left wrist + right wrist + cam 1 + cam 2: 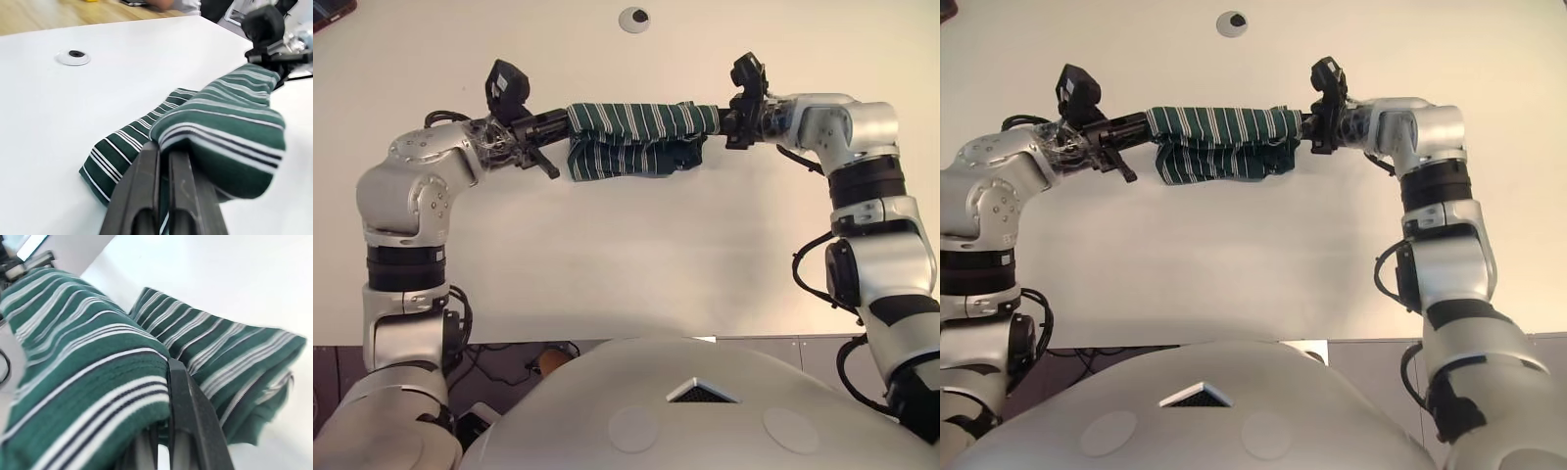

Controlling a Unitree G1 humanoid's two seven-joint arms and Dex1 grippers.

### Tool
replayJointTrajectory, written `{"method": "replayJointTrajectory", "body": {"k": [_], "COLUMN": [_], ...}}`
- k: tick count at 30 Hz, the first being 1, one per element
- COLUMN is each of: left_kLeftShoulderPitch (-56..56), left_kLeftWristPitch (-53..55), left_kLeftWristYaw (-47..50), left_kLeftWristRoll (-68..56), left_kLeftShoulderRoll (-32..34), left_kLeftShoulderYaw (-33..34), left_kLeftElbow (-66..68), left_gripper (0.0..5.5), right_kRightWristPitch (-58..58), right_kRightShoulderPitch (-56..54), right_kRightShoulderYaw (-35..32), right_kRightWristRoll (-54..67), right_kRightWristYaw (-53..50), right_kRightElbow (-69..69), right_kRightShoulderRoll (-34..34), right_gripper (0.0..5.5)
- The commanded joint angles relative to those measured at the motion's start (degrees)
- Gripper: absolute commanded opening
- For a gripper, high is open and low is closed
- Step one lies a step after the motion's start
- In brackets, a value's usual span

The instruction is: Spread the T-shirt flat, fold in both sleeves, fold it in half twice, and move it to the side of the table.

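Two grippers hold a dark green T-shirt with thin white and black stripes (636, 132) between them over the far half of the plain white table (607, 255). We see the left gripper (566, 124) at the shirt's left end and the right gripper (715, 119) at its right end, the arms coming in from opposite sides and facing each other. The garment is already folded into a narrow band. Its upper layer stretches in a raised roll from one gripper to the other, while the lower layers sag beneath it and lie on the tabletop. In the left wrist view the two dark fingers (144, 181) are pressed together with striped cloth draped over and pinched at their tips. In the right wrist view the black finger (188, 406) likewise clamps a thick fold of the fabric. A small white googly eye with a black pupil lies on the table well beyond the shirt.
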Motion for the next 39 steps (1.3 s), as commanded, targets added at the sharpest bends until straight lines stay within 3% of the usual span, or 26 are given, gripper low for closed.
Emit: {"method": "replayJointTrajectory", "body": {"k": [1, 5, 9, 12, 17, 19, 22, 28, 31, 35, 39], "left_kLeftShoulderPitch": [-3.1, -5.6, -8.0, -8.0, -4.3, -1.6, 1.7, 3.0, 4.5, 5.9, 5.3], "left_kLeftWristPitch": [1.2, 1.9, 3.3, 0.8, -8.0, -9.6, -11.2, -13.9, -14.4, -17.2, -20.9], "left_kLeftWristYaw": [3.8, 9.4, 14.6, 17.1, 15.4, 12.1, 8.6, 8.1, 8.0, 9.1, 10.3], "left_kLeftWristRoll": [1.5, 1.5, 0.2, 0.8, 2.9, 3.5, 6.2, 15.8, 18.3, 19.4, 16.1], "left_kLeftShoulderRoll": [-3.4, -7.0, -10.0, -10.0, -9.2, -8.7, -8.2, -7.6, -6.8, -6.9, -8.5], "left_kLeftShoulderYaw": [0.1, 3.5, 9.0, 12.1, 11.8, 8.2, 1.2, -9.1, -10.5, -9.4, -3.6], "left_kLeftElbow": [5.7, 10.9, 15.5, 17.3, 10.2, 4.8, 0.7, 10.1, 12.5, 12.6, 8.3], "left_gripper": [0.32, 0.78, 0.78, 0.78, 0.78, 0.61, 0.21, 0.0, 0.0, 0.0, 0.0], "right_kRightWristPitch": [3.5, 4.5, 0.1, -5.4, -18.8, -20.7, -20.1, -24.6, -31.8, -41.0, -47.6], "right_kRightShoulderPitch": [-5.5, -10.5, -13.7, -13.9, -10.9, -8.4, -4.5, -1.5, -2.0, -6.3, -7.6], "right_kRightShoulderYaw": [-2.3, -9.6, -19.5, -22.1, -16.3, -12.8, -8.0, -4.5, -3.8, -7.6, -6.7], "right_kRightWristRoll": [-0.4, 1.7, 4.0, 3.0, -3.5, -4.7, -5.2, -10.7, -16.9, -19.3, -17.4], "right_kRightWristYaw": [-2.8, -10.2, -23.2, -28.0, -21.8, -16.4, -12.2, -20.3, -29.5, -41.2, -34.0], "right_kRightElbow": [7.1, 15.5, 24.6, 26.6, 20.0, 14.3, 6.3, 10.8, 16.4, 21.8, 17.4], "right_kRightShoulderRoll": [2.6, 5.7, 6.5, 6.6, 7.6, 9.2, 12.8, 17.8, 12.9, 8.6, 14.8], "right_gripper": [0.5, 1.13, 1.18, 1.18, 1.18, 1.21, 0.77, 0.04, 0.04, 0.04, 0.04]}}
